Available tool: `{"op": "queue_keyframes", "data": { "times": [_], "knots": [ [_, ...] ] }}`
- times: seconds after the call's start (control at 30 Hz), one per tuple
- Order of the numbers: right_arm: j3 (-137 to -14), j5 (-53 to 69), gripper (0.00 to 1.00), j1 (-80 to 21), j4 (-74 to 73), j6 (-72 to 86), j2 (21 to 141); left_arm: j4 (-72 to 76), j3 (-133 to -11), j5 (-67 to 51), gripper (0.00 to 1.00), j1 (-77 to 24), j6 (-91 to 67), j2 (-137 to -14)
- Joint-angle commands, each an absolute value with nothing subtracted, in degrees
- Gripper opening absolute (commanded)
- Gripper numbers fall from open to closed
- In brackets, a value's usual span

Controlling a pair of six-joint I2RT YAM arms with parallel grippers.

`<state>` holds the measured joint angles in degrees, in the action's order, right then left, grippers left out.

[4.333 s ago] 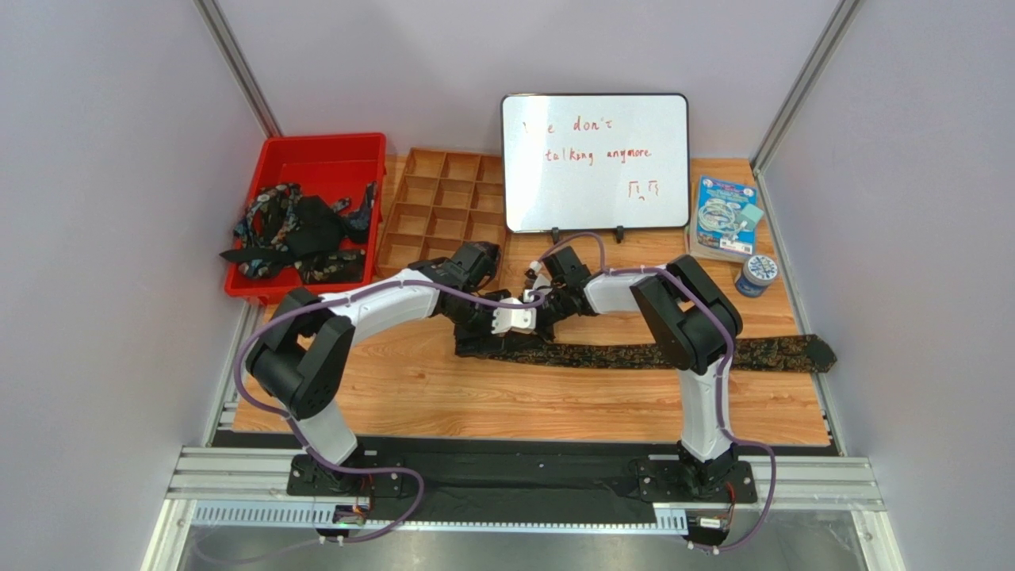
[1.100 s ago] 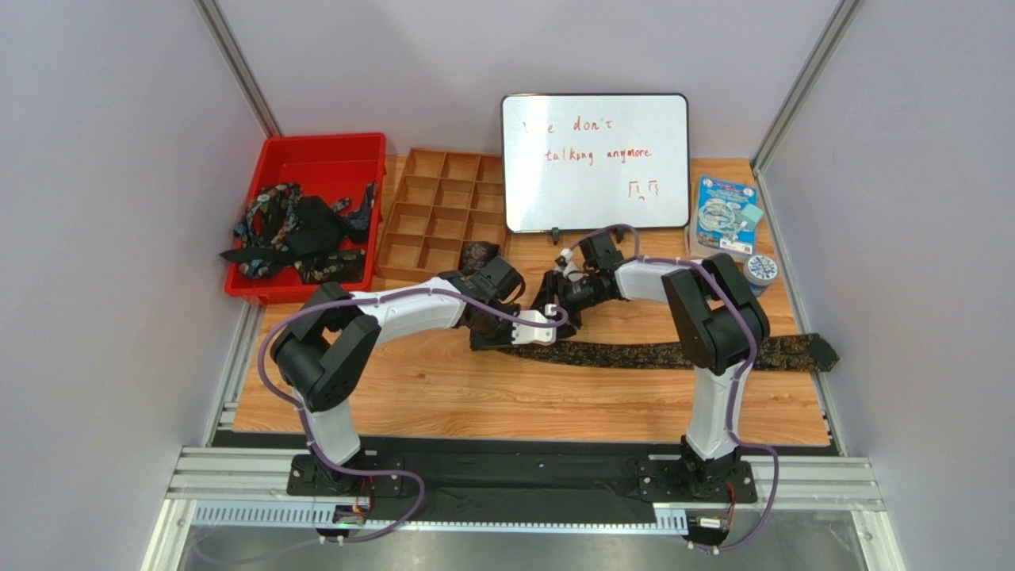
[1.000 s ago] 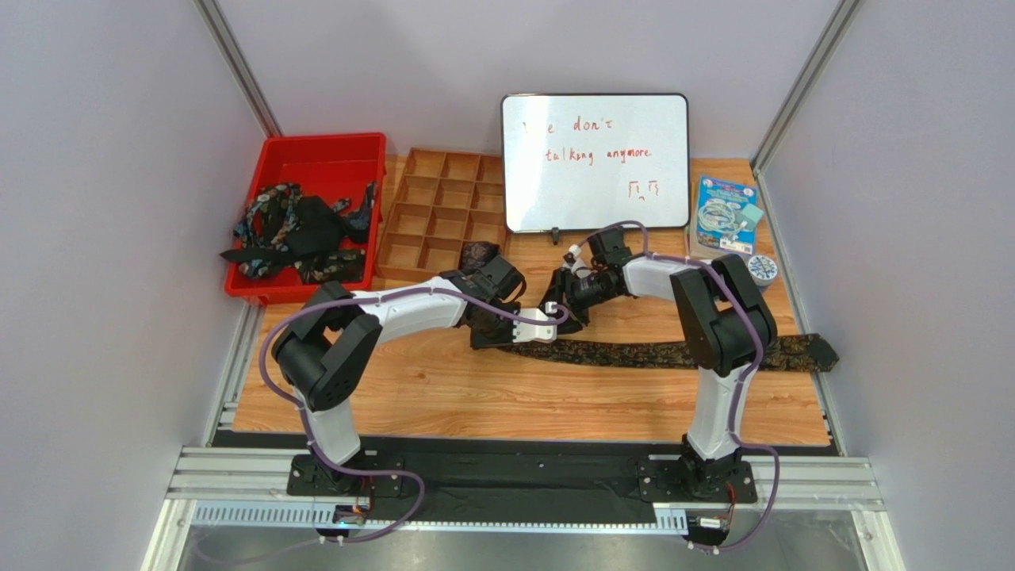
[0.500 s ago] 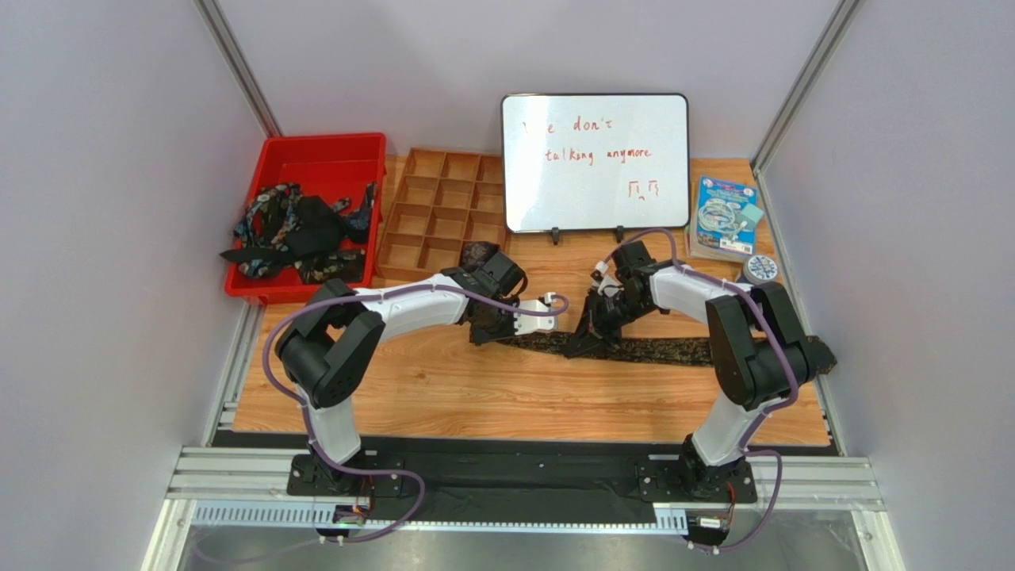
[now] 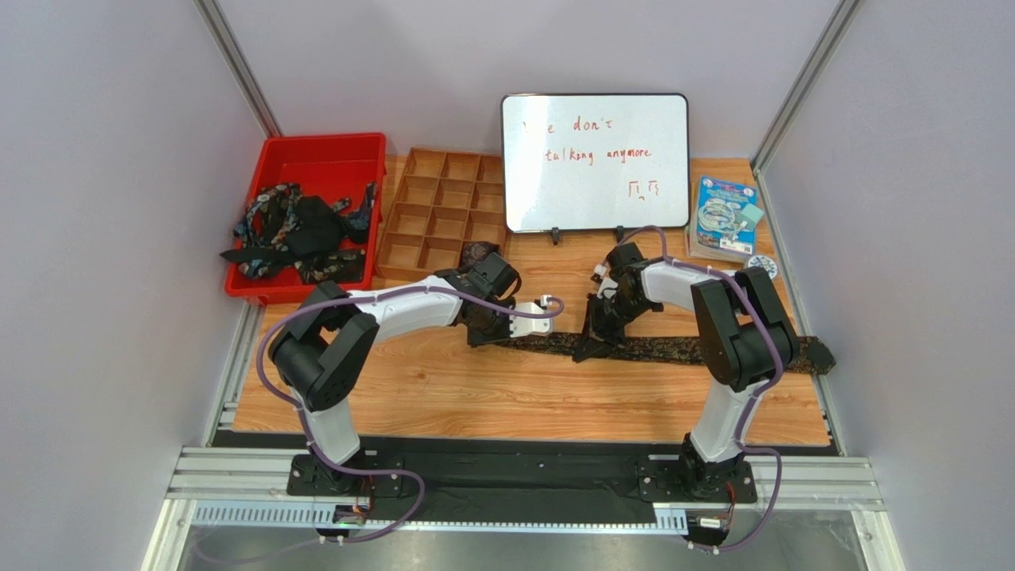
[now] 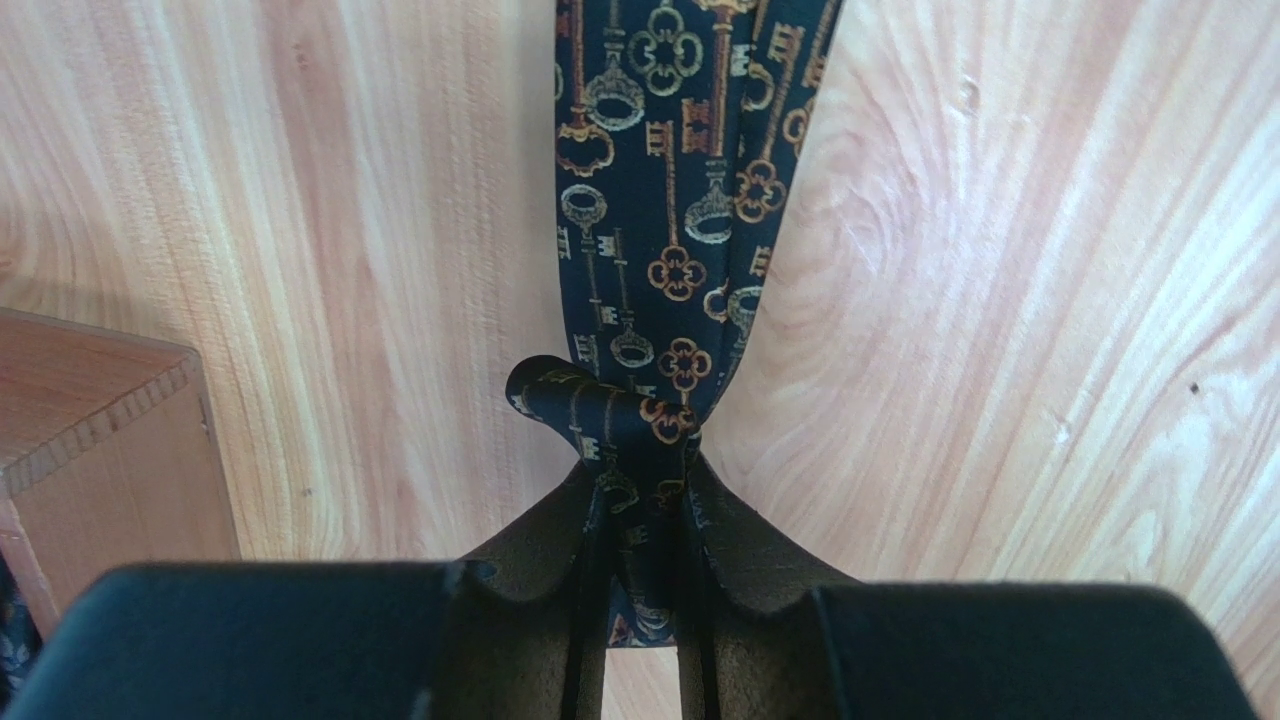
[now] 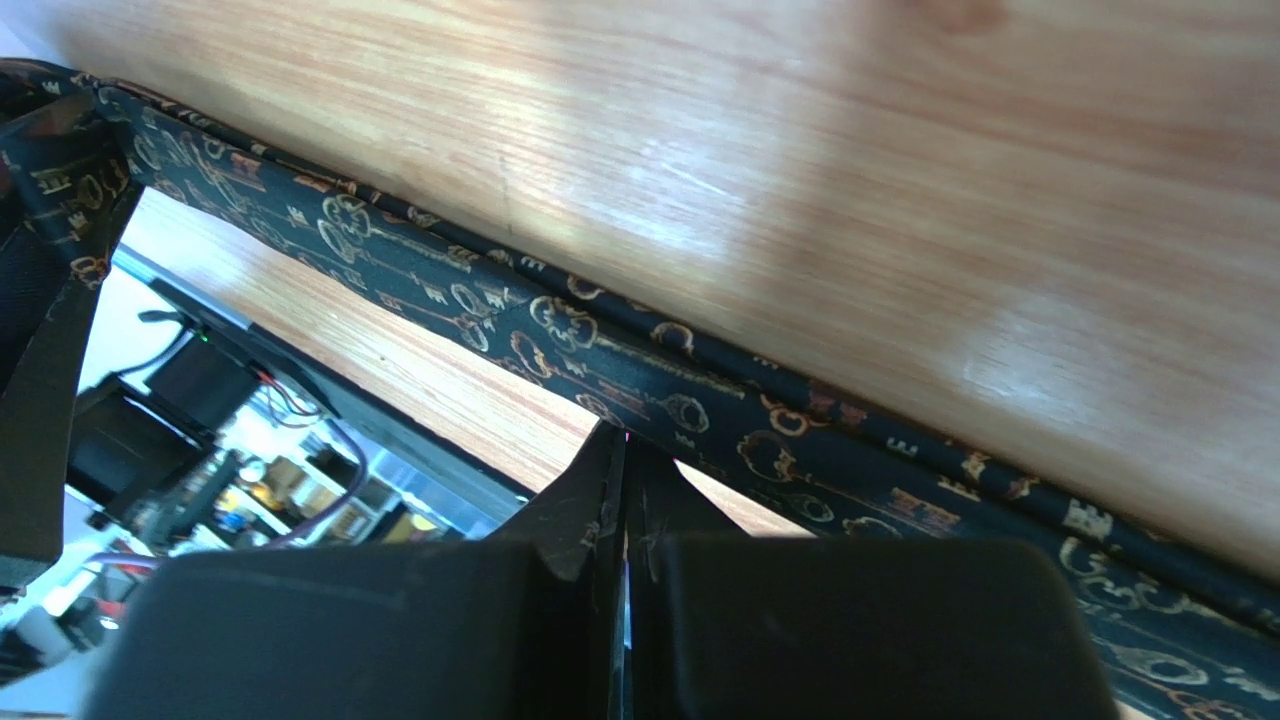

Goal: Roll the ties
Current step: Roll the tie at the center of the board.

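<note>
Left fingers (image 6: 736, 548), nearly closed, are pinching the tie (image 5: 691, 350) by its folded end at frame centre, probably starting the roll. Right fingers (image 7: 579, 518), fully closed, are touching its edge on the worktop (image 5: 477, 393), likely pinning it flat.

The top camera sits high up behind the arms and looks down on the whole table (image 5: 477, 405). The left wrist camera looks straight down, very close, past its own fingers (image 6: 526, 555). The right wrist camera is close too, but tipped. All three see the same long tie (image 5: 679, 349).
</note>
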<state>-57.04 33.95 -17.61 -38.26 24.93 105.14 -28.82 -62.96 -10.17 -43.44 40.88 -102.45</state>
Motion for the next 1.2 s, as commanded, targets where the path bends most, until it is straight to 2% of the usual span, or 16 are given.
{"op": "queue_keyframes", "data": {
  "times": [0.0,0.1,0.27,0.67,0.97,1.17],
  "knots": [
    [-58.27,33.21,0.01,-17.84,-35.76,19.26,102.67,-30.76,-60.21,-12.83,0.22,-43.33,44.99,-100.72],
    [-59.5,37.07,0.06,-17.75,-37.08,15.83,97.66,-30.67,-59.94,-13.09,0.23,-43.33,45.53,-100.63],
    [-62.04,39.38,0.08,-17.93,-34.29,18.97,94.66,-30.24,-60.12,-13.62,0.23,-43.33,45.53,-100.81],
    [-69.87,31.99,0.08,-19.51,-34.27,19.08,108.18,-30.06,-60.38,-13.18,0.23,-43.24,44.91,-101.25],
    [-69.79,33.22,0.07,-21.0,-39.37,16.17,109.42,-29.97,-60.91,-13.36,0.23,-43.33,44.03,-101.6],
    [-70.74,30.67,0.08,-20.74,-36.83,15.91,109.86,-29.97,-60.82,-13.27,0.23,-43.33,43.51,-101.6]
  ]
}}
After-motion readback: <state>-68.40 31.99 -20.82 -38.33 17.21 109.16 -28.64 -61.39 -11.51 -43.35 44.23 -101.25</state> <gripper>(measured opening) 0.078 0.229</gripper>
